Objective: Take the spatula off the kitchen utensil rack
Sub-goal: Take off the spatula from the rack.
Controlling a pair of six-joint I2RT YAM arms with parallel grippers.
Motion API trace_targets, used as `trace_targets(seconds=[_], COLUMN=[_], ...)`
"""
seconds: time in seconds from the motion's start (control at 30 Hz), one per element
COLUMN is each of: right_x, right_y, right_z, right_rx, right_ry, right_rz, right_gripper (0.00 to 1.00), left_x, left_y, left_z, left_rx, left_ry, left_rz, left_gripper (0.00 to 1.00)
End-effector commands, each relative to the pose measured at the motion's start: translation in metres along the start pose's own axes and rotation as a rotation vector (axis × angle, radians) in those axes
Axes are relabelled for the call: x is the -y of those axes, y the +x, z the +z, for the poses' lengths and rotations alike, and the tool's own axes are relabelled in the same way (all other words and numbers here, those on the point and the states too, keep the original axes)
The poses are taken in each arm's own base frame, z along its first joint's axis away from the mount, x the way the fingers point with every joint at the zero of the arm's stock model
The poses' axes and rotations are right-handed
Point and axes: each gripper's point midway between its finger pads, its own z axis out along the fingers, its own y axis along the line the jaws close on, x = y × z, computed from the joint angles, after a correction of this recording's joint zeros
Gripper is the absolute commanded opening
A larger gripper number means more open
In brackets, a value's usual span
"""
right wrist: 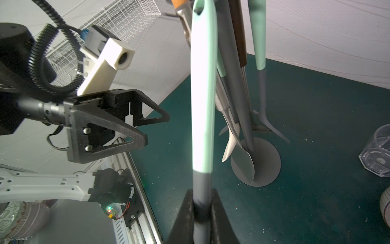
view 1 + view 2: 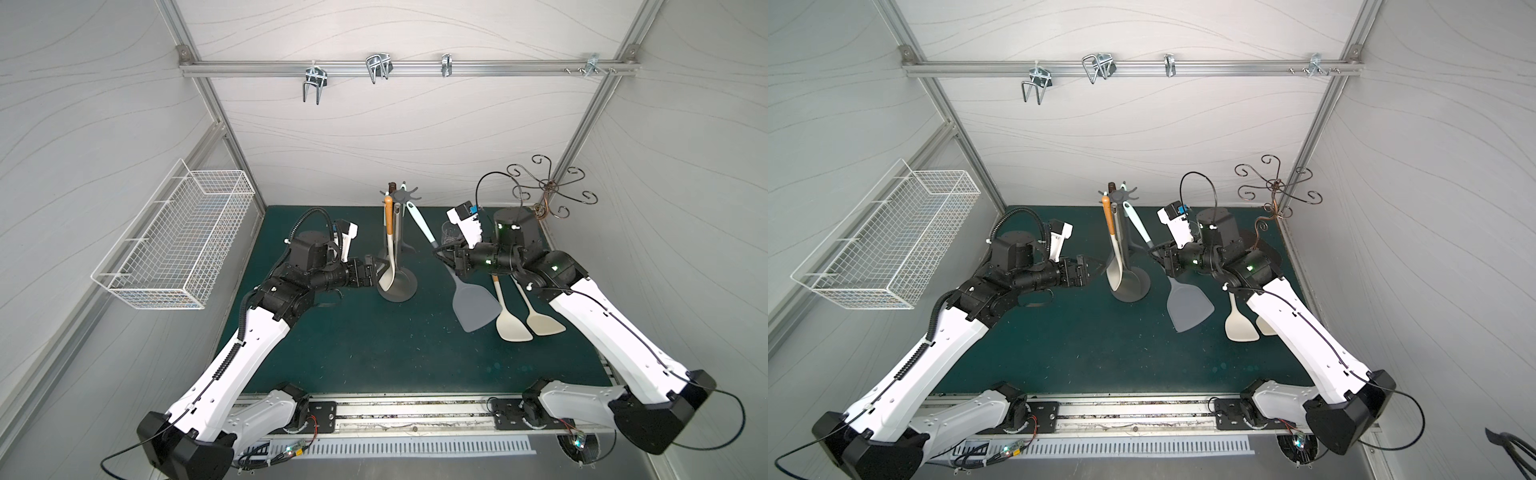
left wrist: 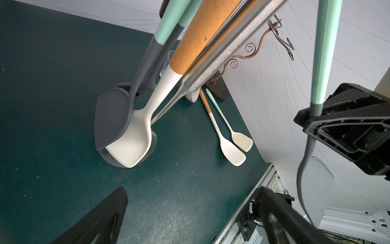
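The table (image 2: 353,345) is flat, with a dark green mat that has small scratches. The rack (image 2: 407,282) stands in the middle. It is dark grey, with a round flat foot, a thin pole and a star of short prongs on top.

The spatula (image 2: 473,307) is long, with a smooth mint green handle, a grey neck and a flat grey blade. It leans: the handle end is up beside the star and the blade is down low, toward the front and the right arm. Whether it hangs on a prong is not clear.

The right tool (image 2: 444,254) is clamped on the grey neck. The left tool (image 2: 376,266) has its fingers apart, just beside a cream spoon (image 2: 386,278) on the rack.

Only the right wrist view shows the hole in the handle end. Only the top views show the whole blade.
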Motion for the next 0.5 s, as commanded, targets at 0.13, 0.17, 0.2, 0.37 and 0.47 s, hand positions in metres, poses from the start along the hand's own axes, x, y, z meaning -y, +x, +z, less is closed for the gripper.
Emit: trace_targets(seconds=[0.13,0.17,0.2,0.37,0.47], right_x=[-0.025,-0.023,-0.019,-0.02,-0.024], right_y=[-0.033,-0.03,-0.027,-0.027,-0.031], right_z=[-0.019,-0.017,-0.015,-0.012,-0.01], right_rx=[0.197,0.195,0.196,0.263,0.308], right_ry=[-0.168,-0.171,-0.168,-0.219,-0.266], right_rz=[0.035,0.051,0.068,0.06,0.039], right_gripper=[0.0,0.0,0.0,0.0,0.0], left_x=[0.016,0.017,0.017,0.02,0.021], left_y=[-0.013,-0.013,-0.011,-0.009,-0.007], left_z=[-0.004,-0.003,-0.002,-0.001,0.001], left_rx=[0.028,0.025,0.022,0.018,0.012], left_ry=[0.042,0.044,0.048,0.05,0.052], left_rz=[0.035,0.035,0.035,0.04,0.04], left_gripper=[1.0,1.0,1.0,1.0,1.0])
